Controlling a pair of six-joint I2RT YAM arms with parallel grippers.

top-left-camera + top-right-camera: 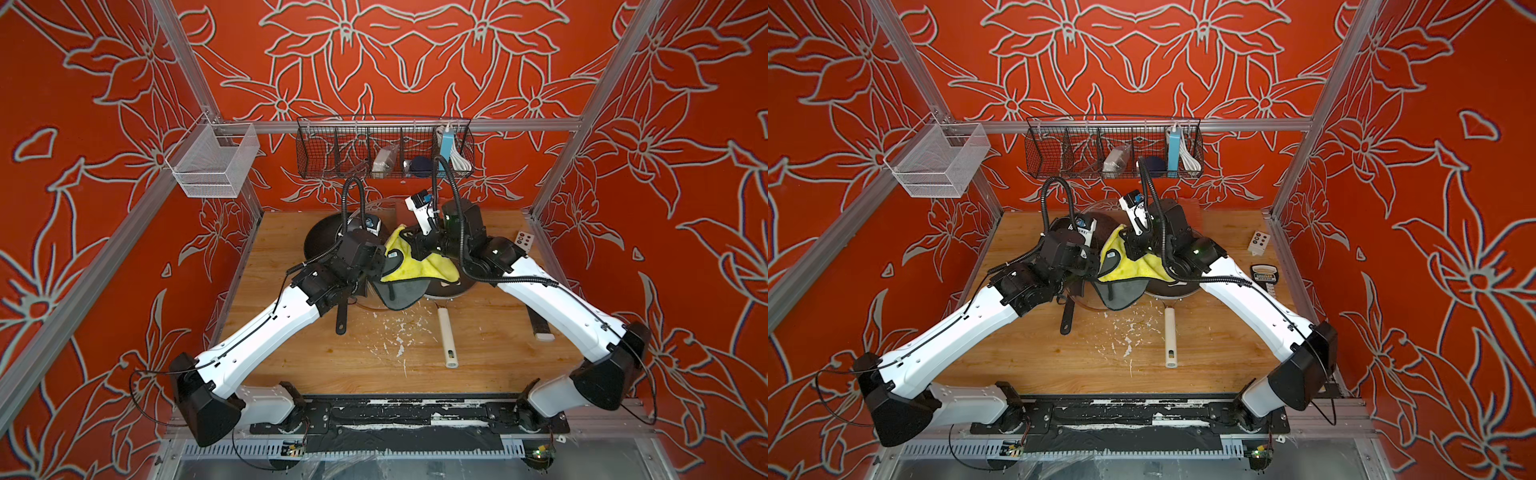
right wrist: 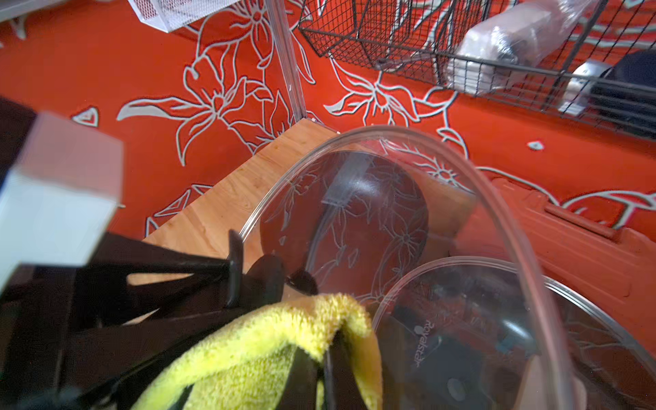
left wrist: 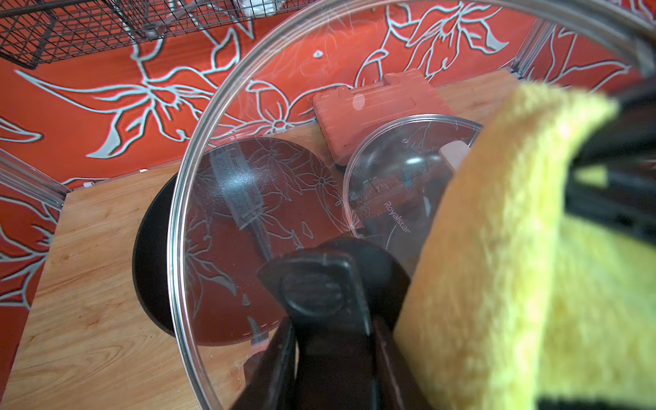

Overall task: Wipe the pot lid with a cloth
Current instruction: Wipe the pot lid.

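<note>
Wiping is in hand: the left gripper (image 3: 330, 319) is clamped on the black knob (image 3: 312, 284) of the glass pot lid (image 3: 248, 213), which is held on edge near the dark frying pan (image 3: 152, 248). The knob faces that arm, and the lid, being round, has no long axis. The right gripper (image 2: 324, 369), closed on the yellow cloth (image 2: 255, 340) beside the knob, seems to press it to the glass; next it should sweep across, keeping contact.

Both top views look steeply down from high above the robot's end of the table (image 1: 291, 365) (image 1: 1038, 353) toward the back wall (image 1: 382, 62), taking in the whole cell with only a slight sideways shift between them. The left wrist view peers from very close through the glass lid (image 3: 284, 177) at that wall. The right wrist view, equally close, looks over the cloth (image 2: 269, 340) toward the back left corner, sharing the lid (image 2: 390, 213), the cloth (image 3: 497, 266) and the pan (image 3: 152, 248) (image 2: 355, 213).
</note>
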